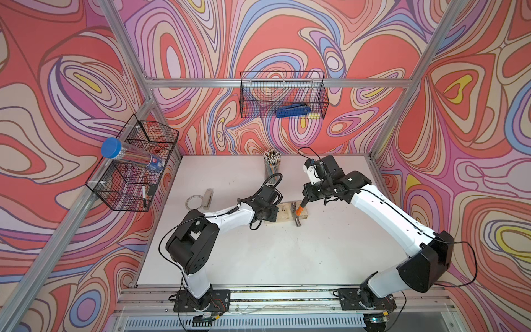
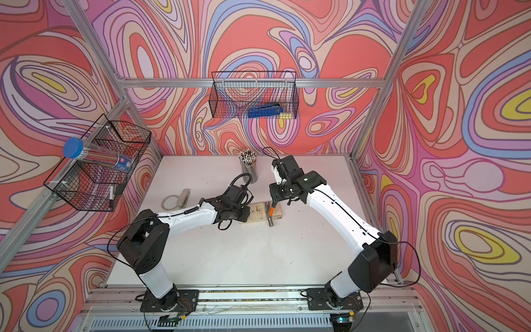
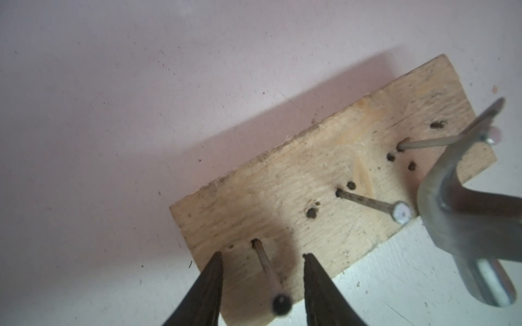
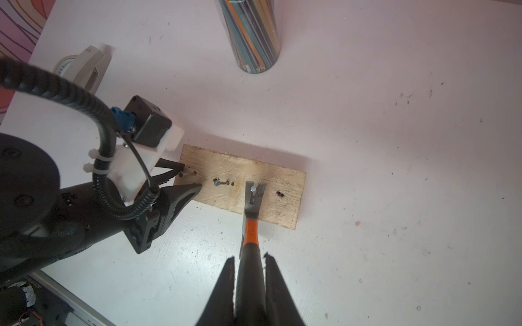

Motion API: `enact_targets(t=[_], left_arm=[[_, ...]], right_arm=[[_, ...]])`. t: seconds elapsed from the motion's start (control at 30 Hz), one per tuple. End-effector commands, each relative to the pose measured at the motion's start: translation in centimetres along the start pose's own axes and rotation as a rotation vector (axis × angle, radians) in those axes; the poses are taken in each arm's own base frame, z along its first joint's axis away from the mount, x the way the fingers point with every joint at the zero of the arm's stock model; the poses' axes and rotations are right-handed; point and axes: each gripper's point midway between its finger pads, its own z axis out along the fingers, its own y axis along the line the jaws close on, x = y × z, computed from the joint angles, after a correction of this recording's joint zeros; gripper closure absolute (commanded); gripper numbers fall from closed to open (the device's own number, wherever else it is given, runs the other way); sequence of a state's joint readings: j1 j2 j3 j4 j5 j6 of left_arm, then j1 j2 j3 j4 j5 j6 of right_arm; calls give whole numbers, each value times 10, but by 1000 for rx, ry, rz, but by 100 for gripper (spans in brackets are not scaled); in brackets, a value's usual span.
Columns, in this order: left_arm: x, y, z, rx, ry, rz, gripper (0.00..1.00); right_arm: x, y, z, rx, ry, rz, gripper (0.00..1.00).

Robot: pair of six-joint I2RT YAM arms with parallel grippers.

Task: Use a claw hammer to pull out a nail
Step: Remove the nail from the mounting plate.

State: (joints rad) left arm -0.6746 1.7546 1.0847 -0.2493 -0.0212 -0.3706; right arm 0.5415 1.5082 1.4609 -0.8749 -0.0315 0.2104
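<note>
Right gripper (image 4: 248, 258) is clamped on the black handle of the claw hammer (image 4: 250, 231); the left arm is not on the tool. The hammer head sits on the wooden board (image 4: 282, 203), toward its right end. The claw fork is hooked round the nail (image 4: 253, 189) just under its head. In the left wrist view the same nail (image 3: 440, 144) leans out of the wood into the claw. The handle axis runs crosswise to the board's long side and rises steeply from the head to the fingers. By my reading, the pull is a rocking of the handle away from the claw, toward the front of the table, the curved head rolling on the wood. Left gripper (image 3: 262, 255) has its fingers apart, straddling another nail (image 3: 268, 271) at the board's opposite end without gripping it. Whether the tips press the board down I cannot tell. A third nail (image 3: 367, 201) stands between. The board lies flat on the white table (image 1: 258, 258), apparently unfastened, so it may lift. Pencil cup (image 1: 272, 163) stands behind and stapler (image 1: 207, 198) well to the left, neither near the handle's likely path.
</note>
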Motion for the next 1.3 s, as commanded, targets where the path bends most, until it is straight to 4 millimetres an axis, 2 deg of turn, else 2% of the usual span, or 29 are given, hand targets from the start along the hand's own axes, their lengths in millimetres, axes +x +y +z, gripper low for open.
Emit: enact_targets(t=[0.0, 0.33, 1.27], left_arm=[[70, 16, 21, -55, 220, 0, 53], [75, 18, 22, -62, 235, -1, 53], [86, 22, 25, -77, 256, -10, 54]], right_arm=[[12, -6, 36, 46, 23, -12, 100], [26, -8, 44, 54, 11, -19, 100], [52, -1, 46, 49, -193, -37, 100]])
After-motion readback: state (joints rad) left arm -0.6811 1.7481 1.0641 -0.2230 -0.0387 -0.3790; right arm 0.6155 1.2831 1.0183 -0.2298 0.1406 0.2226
